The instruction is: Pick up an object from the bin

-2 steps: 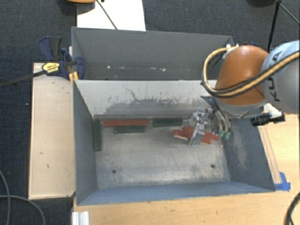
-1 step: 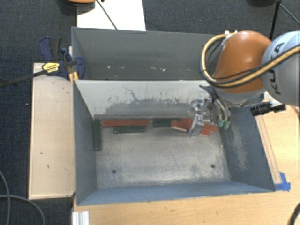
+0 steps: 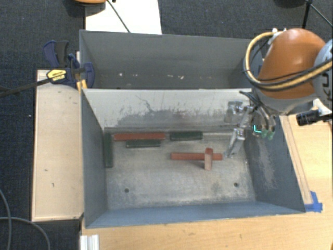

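My gripper [image 3: 237, 138] hangs low at the right side of the bin, near the right wall and just above the floor. Closest to it, a little to its left, a red-brown stick [image 3: 188, 156] lies flat. A short pale brown block [image 3: 208, 160] lies across that stick's right end. A dark green stick [image 3: 186, 136] lies further back, to the gripper's left. Nothing shows in the gripper.
Along the back of the floor lie a long red-brown stick [image 3: 139, 136] and a dark green stick [image 3: 143, 144] just in front of it. Another dark green stick [image 3: 107, 150] lies lengthwise against the left wall. The arm with its orange cover and cables overhangs the bin's right rim.
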